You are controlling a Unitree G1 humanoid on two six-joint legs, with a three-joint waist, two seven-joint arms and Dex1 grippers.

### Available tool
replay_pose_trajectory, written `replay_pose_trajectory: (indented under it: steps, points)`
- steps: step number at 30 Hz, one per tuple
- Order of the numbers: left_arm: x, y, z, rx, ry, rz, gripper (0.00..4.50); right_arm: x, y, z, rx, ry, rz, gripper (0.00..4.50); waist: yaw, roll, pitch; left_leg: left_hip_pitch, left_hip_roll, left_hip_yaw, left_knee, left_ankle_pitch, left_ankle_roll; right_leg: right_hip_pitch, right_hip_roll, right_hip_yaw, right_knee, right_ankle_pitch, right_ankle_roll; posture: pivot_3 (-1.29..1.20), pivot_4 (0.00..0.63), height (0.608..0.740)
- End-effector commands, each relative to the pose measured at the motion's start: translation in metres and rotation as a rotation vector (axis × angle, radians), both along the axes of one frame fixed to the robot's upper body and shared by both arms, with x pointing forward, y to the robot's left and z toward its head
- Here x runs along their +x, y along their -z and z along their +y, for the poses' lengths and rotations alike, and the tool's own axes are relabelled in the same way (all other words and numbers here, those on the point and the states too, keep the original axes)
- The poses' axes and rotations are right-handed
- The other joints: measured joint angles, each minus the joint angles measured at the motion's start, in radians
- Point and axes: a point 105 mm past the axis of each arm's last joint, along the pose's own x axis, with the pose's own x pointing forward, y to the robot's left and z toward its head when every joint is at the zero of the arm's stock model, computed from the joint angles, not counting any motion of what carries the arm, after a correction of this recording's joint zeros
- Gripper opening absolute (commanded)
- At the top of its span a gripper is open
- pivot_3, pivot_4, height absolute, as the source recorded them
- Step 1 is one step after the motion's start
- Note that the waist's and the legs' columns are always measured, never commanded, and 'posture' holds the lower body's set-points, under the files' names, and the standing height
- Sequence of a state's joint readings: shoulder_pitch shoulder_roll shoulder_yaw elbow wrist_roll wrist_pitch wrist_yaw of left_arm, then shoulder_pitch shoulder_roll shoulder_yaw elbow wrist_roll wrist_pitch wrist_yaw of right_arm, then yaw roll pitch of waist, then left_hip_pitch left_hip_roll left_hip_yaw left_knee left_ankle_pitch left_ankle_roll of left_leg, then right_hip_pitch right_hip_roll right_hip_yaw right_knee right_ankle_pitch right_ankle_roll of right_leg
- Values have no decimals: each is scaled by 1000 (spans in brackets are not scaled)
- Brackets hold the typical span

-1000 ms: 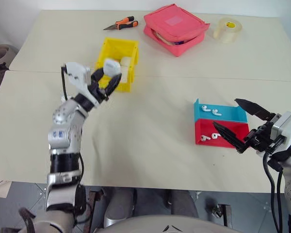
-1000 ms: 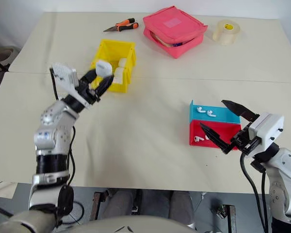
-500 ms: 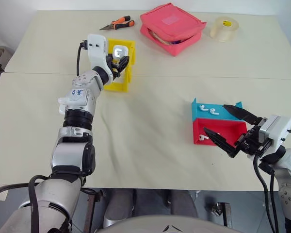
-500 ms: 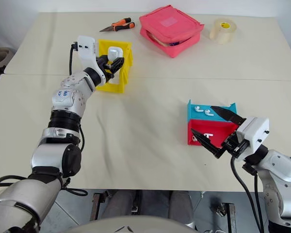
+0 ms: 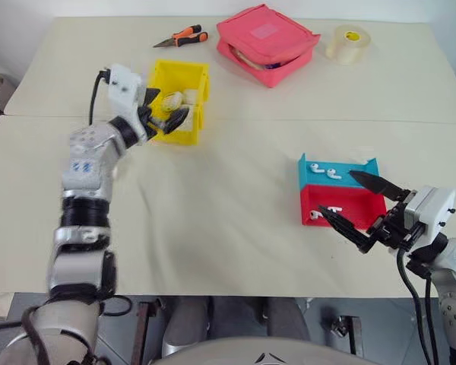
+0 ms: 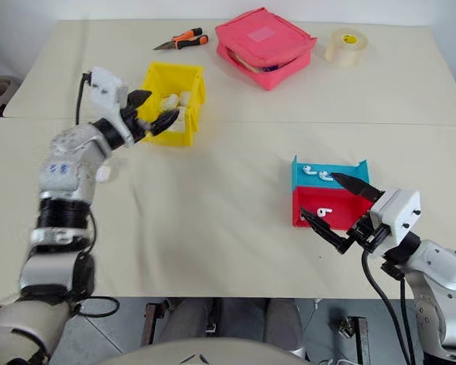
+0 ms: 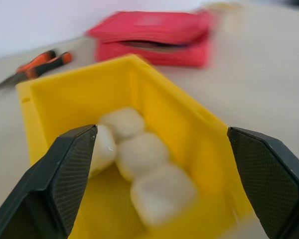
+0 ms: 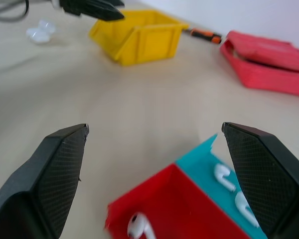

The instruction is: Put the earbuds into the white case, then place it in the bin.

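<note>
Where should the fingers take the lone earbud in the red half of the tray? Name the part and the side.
Grip the earbud across its rounded head, coming from above. It lies flat on the red floor of the tray, whose walls block a level approach. The right gripper is open but well above the tray.

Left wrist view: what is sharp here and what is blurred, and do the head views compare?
Left wrist view: the fingers are crisp, but the cases in the bin are soft, and the pouch and pliers behind are blurred. Left eye view: evenly lit and sharp across the table, with only faint shadows.
</note>
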State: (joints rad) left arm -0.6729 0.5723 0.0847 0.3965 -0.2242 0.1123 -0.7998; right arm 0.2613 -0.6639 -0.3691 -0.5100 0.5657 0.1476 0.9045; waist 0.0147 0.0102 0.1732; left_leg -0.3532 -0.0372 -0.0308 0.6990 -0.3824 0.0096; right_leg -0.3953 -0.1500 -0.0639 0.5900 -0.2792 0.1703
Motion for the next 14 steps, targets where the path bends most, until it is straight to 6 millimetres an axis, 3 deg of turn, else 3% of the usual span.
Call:
replay_pose_trajectory:
  steps: [1,3,6,14]
  points:
    - [-36,-6,-9,32,251,-48,4448,-6,-8,-1,-38,-70,-20,4500,3,0,0,0,0,0,0,0,0,0,0,0,0,0,0,0,150,740]
    - [-60,1,-13,53,390,-26,4448,-5,-8,-4,-57,-86,-16,4500,9,0,0,0,0,0,1,0,0,1,0,0,0,0,0,0,150,740]
    - [-76,14,-14,74,430,23,4448,-1,-11,-7,-73,-98,-30,4500,10,-1,0,0,0,-1,2,0,0,2,-1,0,0,0,0,0,150,740]
    - [-80,25,-23,96,383,-3,4448,6,-13,-12,-72,-75,-34,4500,9,-1,0,0,0,-5,2,0,0,1,0,0,1,0,0,0,150,740]
